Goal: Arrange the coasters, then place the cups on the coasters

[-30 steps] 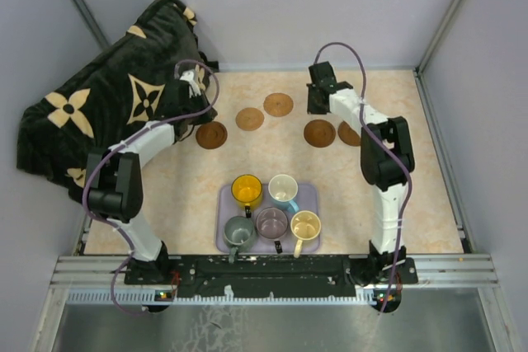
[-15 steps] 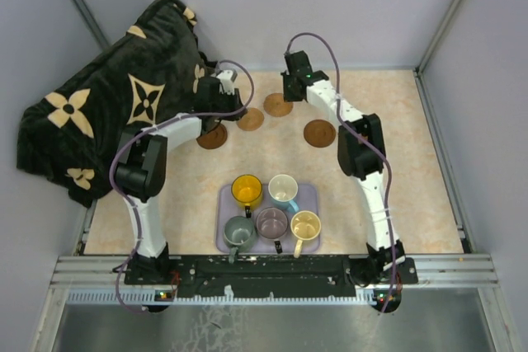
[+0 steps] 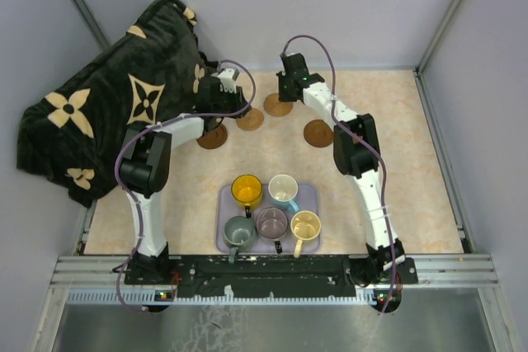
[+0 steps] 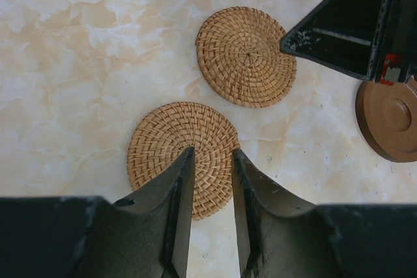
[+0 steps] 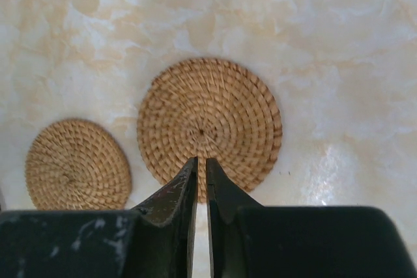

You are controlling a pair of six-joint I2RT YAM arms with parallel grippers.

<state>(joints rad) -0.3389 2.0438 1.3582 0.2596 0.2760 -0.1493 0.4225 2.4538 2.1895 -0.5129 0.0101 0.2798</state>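
Two woven tan coasters (image 3: pixel 250 119) (image 3: pixel 278 105) lie at the back middle, with a dark brown coaster (image 3: pixel 212 136) to their left and another (image 3: pixel 318 133) to their right. My left gripper (image 3: pixel 238 110) (image 4: pixel 213 151) hovers open over the nearer woven coaster (image 4: pixel 176 151), holding nothing. My right gripper (image 3: pixel 280 95) (image 5: pixel 201 159) hangs over the farther woven coaster (image 5: pixel 208 125), its jaws a narrow slit apart and empty. Yellow (image 3: pixel 247 190), light blue (image 3: pixel 283 190), grey-green (image 3: pixel 239 231), mauve (image 3: pixel 271 222) and cream (image 3: pixel 305 225) cups stand on the tray.
The lavender tray (image 3: pixel 310 197) sits near the front middle. A black blanket with tan flowers (image 3: pixel 115 96) is heaped at the back left, partly on the table. Grey walls close the back and sides. The right arm's elbow (image 3: pixel 355 144) hangs over the right part of the table.
Both arms have swung inward to the two woven coasters in the middle. Both pairs of jaws have opened a little. The right arm now covers the coaster seen earlier at far right.
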